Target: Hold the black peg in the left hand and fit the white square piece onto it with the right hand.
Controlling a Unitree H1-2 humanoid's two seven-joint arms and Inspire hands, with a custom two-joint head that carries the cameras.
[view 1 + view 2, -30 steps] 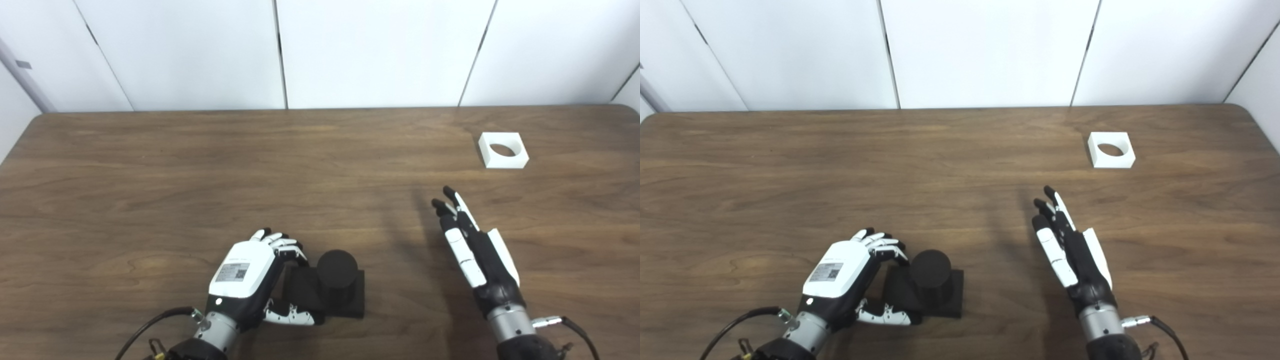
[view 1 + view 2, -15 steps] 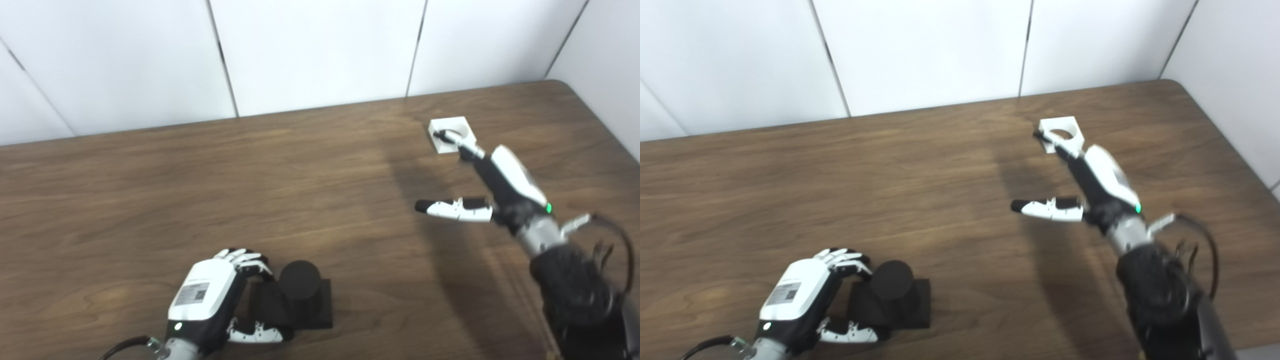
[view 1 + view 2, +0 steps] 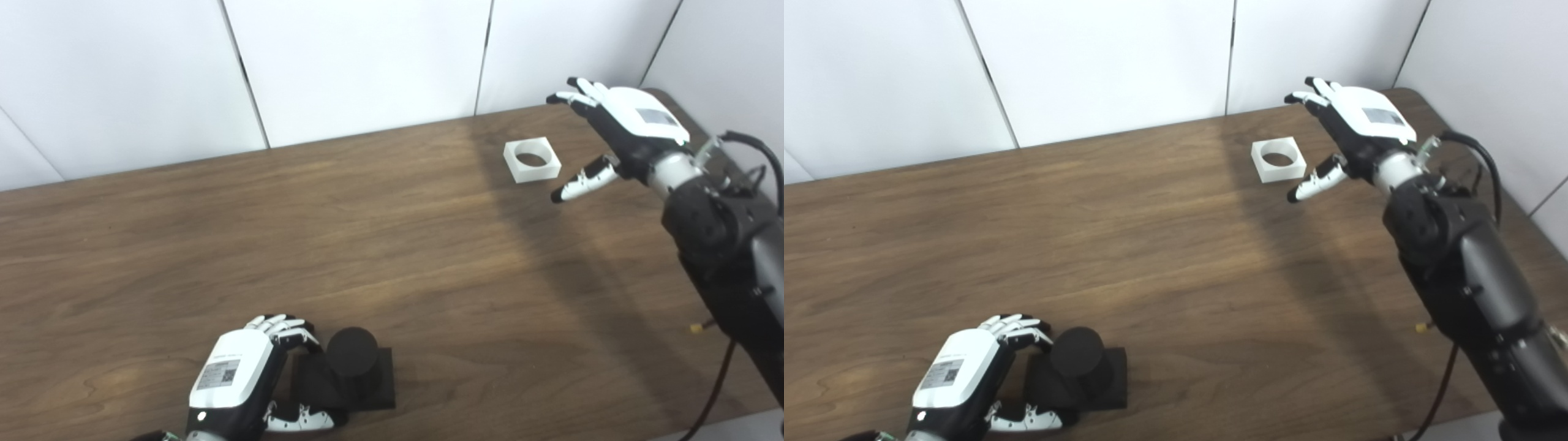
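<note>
The black peg (image 3: 351, 359) stood on its square base at the near edge of the worktop (image 3: 392, 245), the left hand (image 3: 236, 383) curled around its left side, fingers (image 3: 283, 324) grasping it. The white square piece (image 3: 531, 160) lay far right; the right hand (image 3: 618, 125) hovered beside it, spread and empty.

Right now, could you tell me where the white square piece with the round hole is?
The white square piece lies flat at the table's far right, just left of the open right robot hand.
</note>
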